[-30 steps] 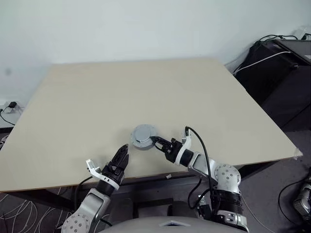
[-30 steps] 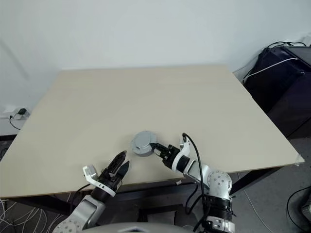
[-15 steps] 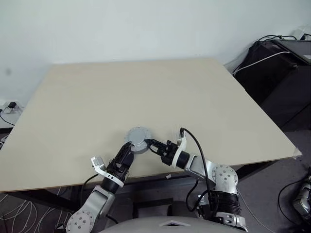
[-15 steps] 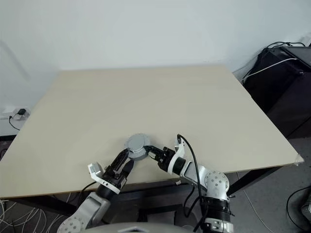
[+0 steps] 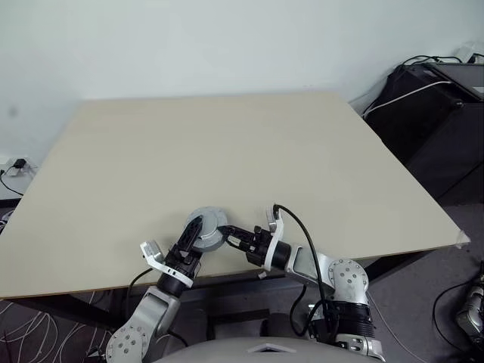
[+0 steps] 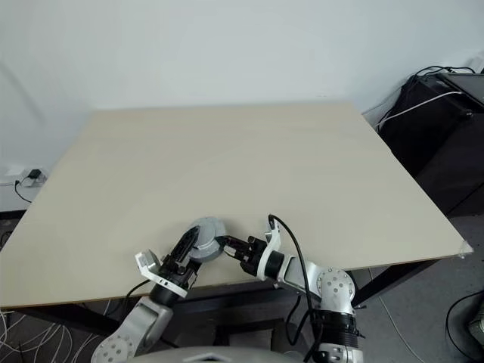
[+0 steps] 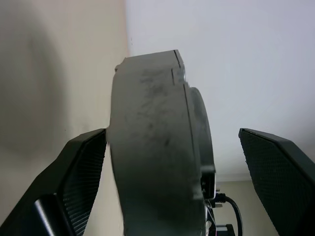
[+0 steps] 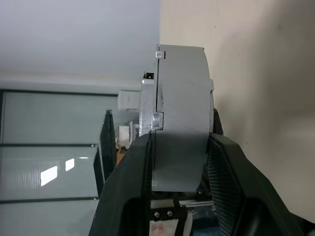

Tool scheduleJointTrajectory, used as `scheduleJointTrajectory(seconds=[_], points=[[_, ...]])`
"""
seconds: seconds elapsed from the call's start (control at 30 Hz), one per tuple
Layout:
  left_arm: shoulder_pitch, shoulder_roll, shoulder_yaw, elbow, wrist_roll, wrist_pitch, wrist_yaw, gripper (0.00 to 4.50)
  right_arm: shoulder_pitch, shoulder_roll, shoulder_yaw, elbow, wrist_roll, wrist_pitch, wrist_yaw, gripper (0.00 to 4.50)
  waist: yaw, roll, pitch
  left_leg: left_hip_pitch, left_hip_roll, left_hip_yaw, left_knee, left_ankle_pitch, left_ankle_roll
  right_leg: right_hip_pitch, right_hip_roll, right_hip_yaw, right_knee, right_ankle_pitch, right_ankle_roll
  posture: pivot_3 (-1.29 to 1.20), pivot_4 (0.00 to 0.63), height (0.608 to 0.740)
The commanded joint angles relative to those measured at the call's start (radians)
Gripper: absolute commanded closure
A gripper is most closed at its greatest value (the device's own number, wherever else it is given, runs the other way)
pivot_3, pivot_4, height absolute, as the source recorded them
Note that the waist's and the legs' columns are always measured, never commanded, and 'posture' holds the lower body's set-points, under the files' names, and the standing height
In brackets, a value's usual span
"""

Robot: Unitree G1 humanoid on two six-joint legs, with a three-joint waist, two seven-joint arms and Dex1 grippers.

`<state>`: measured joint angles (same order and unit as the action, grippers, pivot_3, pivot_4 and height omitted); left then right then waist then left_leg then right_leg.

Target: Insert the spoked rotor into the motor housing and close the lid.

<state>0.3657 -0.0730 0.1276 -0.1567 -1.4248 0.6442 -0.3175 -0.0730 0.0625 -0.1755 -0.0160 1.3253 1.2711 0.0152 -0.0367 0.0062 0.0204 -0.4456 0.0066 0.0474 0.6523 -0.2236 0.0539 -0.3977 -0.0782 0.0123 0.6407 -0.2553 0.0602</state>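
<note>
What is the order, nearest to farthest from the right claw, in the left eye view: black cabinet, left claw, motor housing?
1. The motor housing, gripped in the right claw.
2. The left claw, open, on the housing's other side.
3. The black cabinet, far off on the right.

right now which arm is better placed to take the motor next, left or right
Left, probably. The right gripper is shut on the motor, pinching its edge, while the left gripper is open with its fingers either side of it, so it could close and take over.
</note>
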Motion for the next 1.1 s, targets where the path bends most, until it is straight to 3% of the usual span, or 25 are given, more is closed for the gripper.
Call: scheduleJointTrajectory(seconds=[0.03, 0.3, 0.63, 0.97, 1.1], points=[[-0.032, -0.076, -0.017, -0.008, -0.02, -0.009, -0.001, 0.18, -0.02, 0.005, 0.007, -0.046, 0.059, -0.001, 0.03, 3.22, 0.0, 0.0, 0.0, 0.0, 0.0, 0.0, 0.0, 0.0, 0.0, 0.0, 0.0, 0.0, 0.0, 0.0, 0.0, 0.0, 0.0, 0.74], [-0.026, -0.076, -0.022, -0.018, -0.028, -0.018, 0.004, 2.35, -0.02, -0.002, 0.009, -0.04, 0.059, -0.013, 0.032, 3.22, 0.0, 0.0, 0.0, 0.0, 0.0, 0.0, 0.001, 0.002, 0.004, 0.0, 0.0, 0.0, 0.0, 0.0, 0.0, 0.0, 0.0, 0.74], [-0.023, -0.07, -0.035, -0.019, -0.038, -0.037, 0.006, 2.36, -0.013, -0.031, 0.045, -0.085, -0.035, -0.087, 0.092, 3.22, 0.0, 0.0, 0.0, 0.0, 0.0, 0.0, 0.001, 0.002, 0.004, 0.001, 0.0, 0.0, 0.0, 0.0, 0.0, 0.0, 0.0, 0.74], [-0.031, -0.062, -0.019, -0.044, -0.031, -0.074, 0.021, 2.36, 0.013, -0.079, 0.031, -0.113, -0.046, -0.127, 0.12, 0.01, 0.001, -0.001, -0.001, 0.0, 0.0, 0.0, 0.002, 0.001, 0.001, 0.001, 0.0, 0.0, 0.001, 0.0, 0.0, 0.0, 0.0, 0.74], [-0.07, -0.057, 0.016, -0.051, -0.016, -0.133, 0.043, 2.36, 0.04, -0.151, 0.077, -0.204, -0.171, -0.218, 0.196, 0.0, 0.002, -0.001, -0.001, 0.0, 0.0, 0.0, 0.003, 0.001, 0.001, 0.001, 0.0, 0.0, 0.001, 0.0, 0.001, 0.0, 0.0, 0.74]])
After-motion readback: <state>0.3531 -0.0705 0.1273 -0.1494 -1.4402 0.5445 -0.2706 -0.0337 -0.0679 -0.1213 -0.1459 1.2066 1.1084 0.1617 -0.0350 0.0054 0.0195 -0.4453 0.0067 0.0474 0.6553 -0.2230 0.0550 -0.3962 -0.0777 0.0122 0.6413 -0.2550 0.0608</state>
